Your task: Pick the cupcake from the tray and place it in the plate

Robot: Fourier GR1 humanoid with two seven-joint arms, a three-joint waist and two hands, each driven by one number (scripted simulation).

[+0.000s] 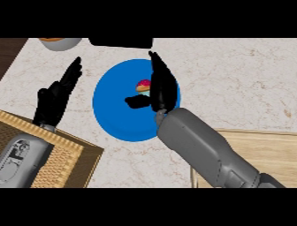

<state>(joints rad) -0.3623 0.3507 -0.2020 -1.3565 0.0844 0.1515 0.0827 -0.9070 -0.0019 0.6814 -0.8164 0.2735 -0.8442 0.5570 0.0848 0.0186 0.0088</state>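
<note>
The cupcake [142, 86], pale with a pink and orange top, stands on the blue plate [118, 112] at the counter's middle. My right hand [163, 93] lies over the plate's right half. Its fingers are straight and point away from me, and its thumb sticks out to the left just below the cupcake. The cupcake sits right beside the palm, in the gap above the thumb, and nothing curls round it. The palm hides part of the cupcake's right side. Left of the plate my left hand [55, 98] rests open, fingers up.
A wicker tray [70, 156] lies at the lower left under my left forearm. A light wooden tray [278, 150] lies at the lower right. A bowl [59, 43] and a black object [120, 42] stand at the counter's far edge.
</note>
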